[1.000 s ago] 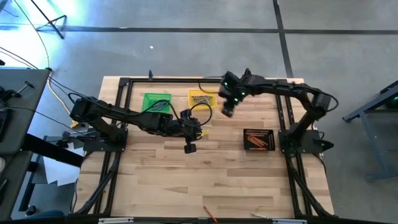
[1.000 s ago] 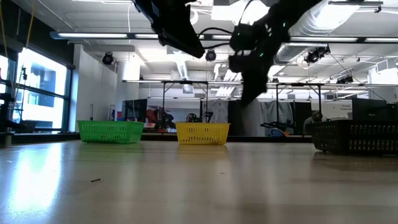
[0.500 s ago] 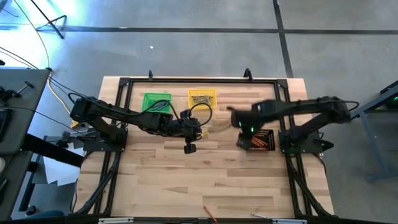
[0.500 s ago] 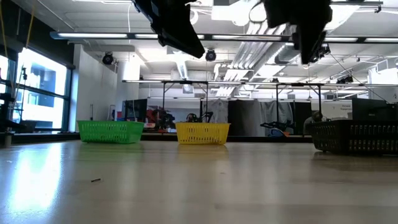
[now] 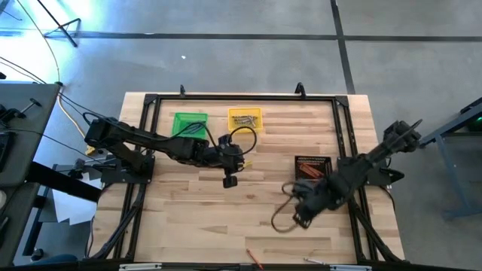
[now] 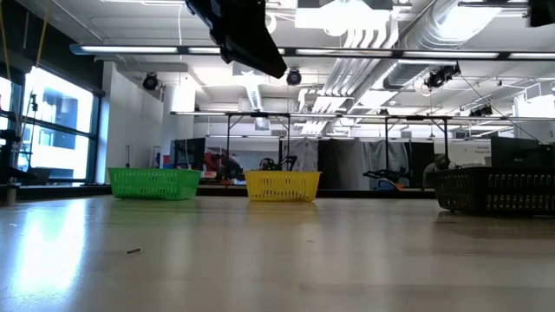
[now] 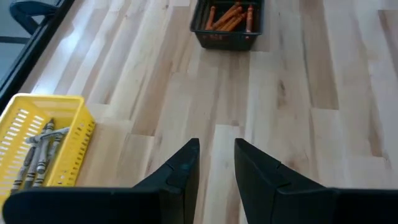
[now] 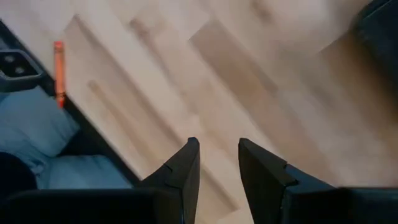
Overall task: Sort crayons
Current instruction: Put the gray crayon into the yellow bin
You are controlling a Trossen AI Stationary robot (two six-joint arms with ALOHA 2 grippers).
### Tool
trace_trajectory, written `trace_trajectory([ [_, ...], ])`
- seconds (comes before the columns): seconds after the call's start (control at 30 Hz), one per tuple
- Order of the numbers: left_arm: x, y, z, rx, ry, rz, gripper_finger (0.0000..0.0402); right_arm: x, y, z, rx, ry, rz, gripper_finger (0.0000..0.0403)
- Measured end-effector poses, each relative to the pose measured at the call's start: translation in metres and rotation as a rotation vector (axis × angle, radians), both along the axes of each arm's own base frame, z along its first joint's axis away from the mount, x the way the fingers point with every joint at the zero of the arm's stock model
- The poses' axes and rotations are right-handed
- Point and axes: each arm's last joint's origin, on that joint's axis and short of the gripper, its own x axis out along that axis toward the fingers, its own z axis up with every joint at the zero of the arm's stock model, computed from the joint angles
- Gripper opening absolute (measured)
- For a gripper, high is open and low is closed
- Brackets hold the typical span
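Note:
My left gripper point(image 5: 239, 159) point(image 7: 216, 146) hovers open and empty above mid-table, pointing toward the table's right side, just near of the yellow bin point(image 5: 245, 118) point(image 7: 38, 140), which holds grey crayons point(image 7: 37, 152). My right gripper point(image 5: 297, 218) point(image 8: 216, 146) is open and empty above the near right part of the table. A black bin point(image 5: 314, 168) point(image 7: 227, 22) holds orange-red crayons point(image 7: 231, 14). A single orange-red crayon point(image 5: 254, 258) point(image 8: 59, 70) lies flat at the table's near edge. The green bin point(image 5: 189, 123) stands at the far left.
In the low view the green bin point(image 6: 154, 183), yellow bin point(image 6: 282, 185) and black bin point(image 6: 494, 191) stand along the far side. A small dark stick point(image 6: 133, 251) lies on the wood near the front. A black frame point(image 5: 151, 135) borders the table. A cable point(image 5: 282, 222) loops by the right gripper.
My right gripper has swept from over the yellow bin past the black bin toward the table's near edge, and has left the low view. My left arm has kept still.

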Motion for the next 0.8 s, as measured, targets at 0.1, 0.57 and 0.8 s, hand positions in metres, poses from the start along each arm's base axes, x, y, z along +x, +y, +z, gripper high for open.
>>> trace_trajectory([
  [0.1,0.0,-0.007,0.0,-0.001,-0.008,-0.02,0.0086,-0.001,0.024,-0.011,0.021,0.007,-0.035,0.0105],
  [0.57,-0.011,-0.058,0.001,-0.029,-0.018,-0.15,0.0086,0.003,0.109,-0.077,0.217,0.134,0.039,0.0105],
  [0.8,-0.014,-0.07,0.001,-0.031,-0.022,-0.186,0.0086,0.0,0.14,-0.088,0.345,0.099,0.01,0.0105],
])
